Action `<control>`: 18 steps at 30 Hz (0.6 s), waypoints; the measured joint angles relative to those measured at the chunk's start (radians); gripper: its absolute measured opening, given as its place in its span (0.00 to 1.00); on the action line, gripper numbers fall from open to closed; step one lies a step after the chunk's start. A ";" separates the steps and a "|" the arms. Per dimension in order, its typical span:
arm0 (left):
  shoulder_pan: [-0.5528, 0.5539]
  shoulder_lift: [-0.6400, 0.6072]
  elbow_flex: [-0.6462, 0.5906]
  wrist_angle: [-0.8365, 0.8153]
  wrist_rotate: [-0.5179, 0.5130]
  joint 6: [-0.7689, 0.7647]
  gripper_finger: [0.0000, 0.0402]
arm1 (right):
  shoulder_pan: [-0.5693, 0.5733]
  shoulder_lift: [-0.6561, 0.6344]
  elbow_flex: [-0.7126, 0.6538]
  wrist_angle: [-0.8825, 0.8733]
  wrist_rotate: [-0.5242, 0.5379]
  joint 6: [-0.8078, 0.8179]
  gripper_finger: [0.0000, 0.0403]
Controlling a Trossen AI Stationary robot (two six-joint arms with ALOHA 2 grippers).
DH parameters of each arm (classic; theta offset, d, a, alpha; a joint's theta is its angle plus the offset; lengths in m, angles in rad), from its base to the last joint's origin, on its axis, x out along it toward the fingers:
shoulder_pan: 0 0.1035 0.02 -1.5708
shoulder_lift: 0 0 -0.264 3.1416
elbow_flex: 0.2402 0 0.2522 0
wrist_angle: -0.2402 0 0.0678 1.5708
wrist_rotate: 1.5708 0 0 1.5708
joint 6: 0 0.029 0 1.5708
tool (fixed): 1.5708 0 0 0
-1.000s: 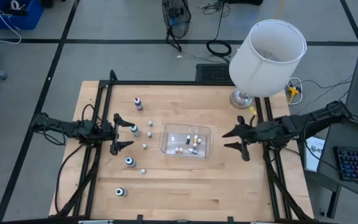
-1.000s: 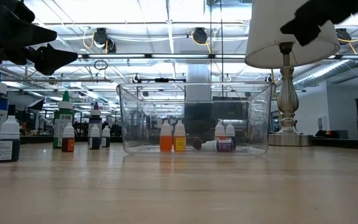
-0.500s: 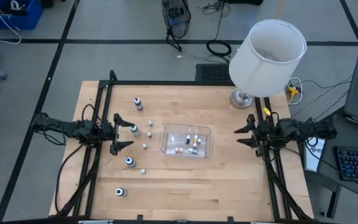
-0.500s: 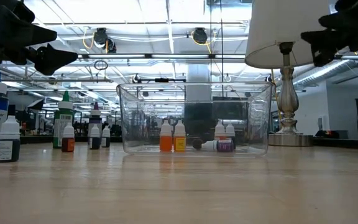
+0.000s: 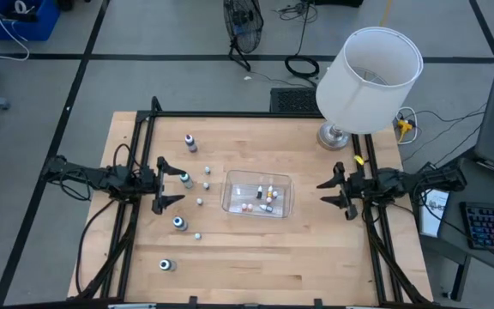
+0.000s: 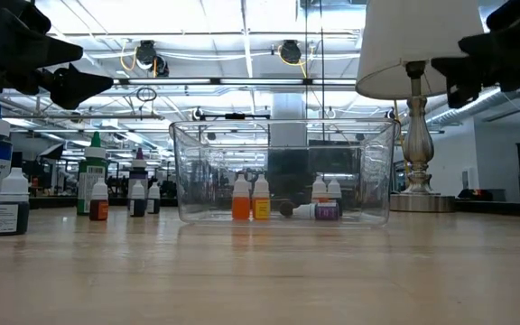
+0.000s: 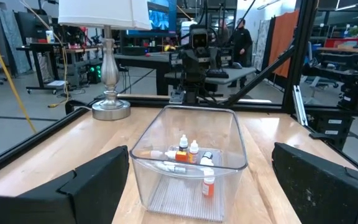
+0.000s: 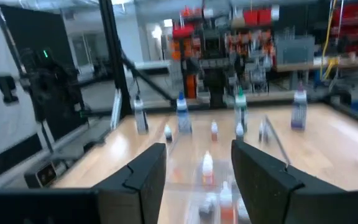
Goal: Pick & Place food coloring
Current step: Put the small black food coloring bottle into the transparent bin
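Several tiny food coloring bottles (image 5: pixel 257 195) stand or lie inside a clear plastic tub (image 5: pixel 230 204) at the table's middle; the low view shows orange and yellow ones (image 6: pixel 251 200) upright on its floor. More bottles stand loose on the wood left of the tub (image 5: pixel 199 202), among them a blue-capped one (image 5: pixel 179 223) and a dark one (image 5: pixel 191 142). My left gripper (image 5: pixel 165 184) hovers open over the table's left part, pointing at the tub (image 7: pixel 188 162). My right gripper (image 5: pixel 328 193) hangs open right of the tub, near the right rail.
A table lamp with a white shade (image 5: pixel 369 77) stands on its metal base (image 5: pixel 334 136) at the far right corner. Black frame rails (image 5: pixel 230 114) run along the far, left and right edges. Bare wood lies near the front edge (image 5: pixel 273 266).
My right arm has drawn back from the tub toward the table's right edge and come down lower, its gripper still pointing at the tub. The left arm, the bottles and the tub have stayed where they were.
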 joint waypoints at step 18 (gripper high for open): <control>0.000 0.000 0.000 -0.001 0.000 0.000 0.97 | 0.000 0.005 -0.022 -0.058 0.001 -0.003 0.42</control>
